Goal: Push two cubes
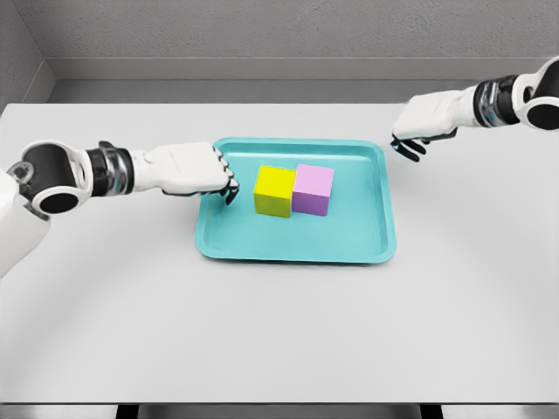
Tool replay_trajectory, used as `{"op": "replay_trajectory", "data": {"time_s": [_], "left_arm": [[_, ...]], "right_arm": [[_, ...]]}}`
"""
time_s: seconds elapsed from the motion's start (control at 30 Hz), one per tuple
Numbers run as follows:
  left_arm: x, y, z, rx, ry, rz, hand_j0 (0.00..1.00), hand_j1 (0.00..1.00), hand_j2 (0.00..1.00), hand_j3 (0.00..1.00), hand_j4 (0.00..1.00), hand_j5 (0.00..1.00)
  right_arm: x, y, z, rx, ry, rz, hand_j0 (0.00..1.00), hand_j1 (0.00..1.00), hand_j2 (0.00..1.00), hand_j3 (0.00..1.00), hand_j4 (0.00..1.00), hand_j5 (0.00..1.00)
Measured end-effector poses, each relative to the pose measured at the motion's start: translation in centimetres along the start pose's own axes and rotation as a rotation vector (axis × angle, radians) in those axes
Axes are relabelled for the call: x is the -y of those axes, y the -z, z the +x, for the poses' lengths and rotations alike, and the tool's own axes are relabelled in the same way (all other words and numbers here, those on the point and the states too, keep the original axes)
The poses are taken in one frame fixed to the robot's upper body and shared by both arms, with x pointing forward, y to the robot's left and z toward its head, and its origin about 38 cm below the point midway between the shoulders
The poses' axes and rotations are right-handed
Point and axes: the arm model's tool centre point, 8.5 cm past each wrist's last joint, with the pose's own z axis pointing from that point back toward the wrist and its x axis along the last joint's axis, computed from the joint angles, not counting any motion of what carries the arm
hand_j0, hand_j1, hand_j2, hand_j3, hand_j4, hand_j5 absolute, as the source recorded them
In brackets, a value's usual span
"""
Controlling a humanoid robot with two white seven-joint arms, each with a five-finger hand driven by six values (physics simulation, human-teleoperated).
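already the yellow cube (274, 191) and pink cube (313, 189) sit touching, side by side, in the middle of the teal tray (297, 247) on the bench (279, 332), so the push looks done or nearly so. left hand (190, 169) hovers at the tray's left rim, fingers curled, holding nothing; right hand (422, 122) hangs beyond the far right corner, fingers curled downward, empty.
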Motion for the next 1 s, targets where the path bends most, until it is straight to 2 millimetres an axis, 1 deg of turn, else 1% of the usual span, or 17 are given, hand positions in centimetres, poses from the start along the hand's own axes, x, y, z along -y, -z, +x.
{"op": "replay_trajectory", "data": {"time_s": [0.03, 0.07, 0.1, 0.13, 0.17, 0.27, 0.33, 0.4, 0.5, 0.57, 0.73, 0.9, 1.0], "left_arm": [[-0.2, -0.2, 0.2, 0.006, 0.007, 0.005, 0.45, 0.45, 0.45, 0.45, 0.45, 0.45], [-0.5, -0.3, 0.4, 0.011, 0.014, 0.011, 0.45, 0.45, 0.45, 0.45, 0.45, 0.45], [-0.7, -0.4, 0.7, 0.017, 0.021, 0.016, 0.45, 0.45, 0.45, 0.45, 0.45, 0.45], [-0.8, -0.4, 0.9, 0.023, 0.024, 0.021, 0.45, 0.45, 0.45, 0.45, 0.45, 0.45], [-0.5, -0.3, 1.3, 0.031, 0.020, 0.020, 0.45, 0.45, 0.45, 0.45, 0.45, 0.45], [-0.8, -0.1, 1.8, 0.045, 0.029, 0.025, 0.45, 0.45, 0.45, 0.45, 0.45, 0.45], [-0.9, 0.1, 2.0, 0.052, 0.033, 0.023, 0.45, 0.45, 0.45, 0.45, 0.45, 0.45], [-0.8, 0.4, 2.2, 0.059, 0.033, 0.024, 0.45, 0.45, 0.45, 0.45, 0.45, 0.45], [-0.9, 1.3, 2.8, 0.079, 0.035, 0.024, 0.45, 0.45, 0.45, 0.45, 0.45, 0.45], [-0.6, 1.9, 3.3, 0.093, 0.029, 0.020, 0.45, 0.45, 0.45, 0.45, 0.45, 0.45], [-0.2, 2.6, 3.9, 0.112, 0.027, 0.010, 0.45, 0.45, 0.45, 0.45, 0.45, 0.45], [-0.2, 3.2, 4.6, 0.132, 0.032, 0.008, 0.46, 0.46, 0.46, 0.46, 0.46, 0.46], [-0.1, 3.6, 5.1, 0.148, 0.035, 0.002, 0.46, 0.46, 0.46, 0.46, 0.46, 0.46]], "right_arm": [[-0.9, -0.8, -0.6, -0.011, 0.025, 0.002, 0.64, 0.64, 0.64, 0.64, 0.64, 0.64], [-1.8, -1.9, -1.3, -0.031, 0.048, 0.007, 0.97, 0.97, 0.97, 0.97, 0.97, 0.97], [-3.4, -2.5, -1.8, -0.045, 0.081, 0.019, 1.00, 1.00, 1.00, 1.00, 1.00, 1.00], [-5.0, -3.0, -2.0, -0.053, 0.116, 0.025, 1.00, 1.00, 1.00, 1.00, 1.00, 1.00], [-5.7, -3.6, -2.4, -0.066, 0.140, 0.018, 1.00, 1.00, 1.00, 1.00, 1.00, 1.00], [-5.9, -5.6, -3.9, -0.115, 0.177, -0.016, 1.00, 1.00, 1.00, 1.00, 1.00, 1.00], [-7.9, -5.4, -3.8, -0.116, 0.223, -0.009, 1.00, 1.00, 1.00, 1.00, 1.00, 1.00], [-9.2, -5.1, -3.6, -0.114, 0.254, -0.006, 1.00, 1.00, 1.00, 1.00, 1.00, 1.00], [-9.0, -5.4, -3.9, -0.121, 0.264, -0.025, 1.00, 1.00, 1.00, 1.00, 1.00, 1.00], [-9.3, -5.3, -3.8, -0.121, 0.274, -0.029, 1.00, 1.00, 1.00, 1.00, 1.00, 1.00], [-9.0, -5.1, -3.8, -0.118, 0.275, -0.043, 1.00, 1.00, 1.00, 1.00, 1.00, 1.00], [-8.2, -3.7, -3.0, -0.085, 0.266, -0.052, 1.00, 1.00, 1.00, 1.00, 1.00, 1.00], [-7.6, -2.1, -2.1, -0.052, 0.257, -0.052, 1.00, 1.00, 1.00, 1.00, 1.00, 1.00]]}}
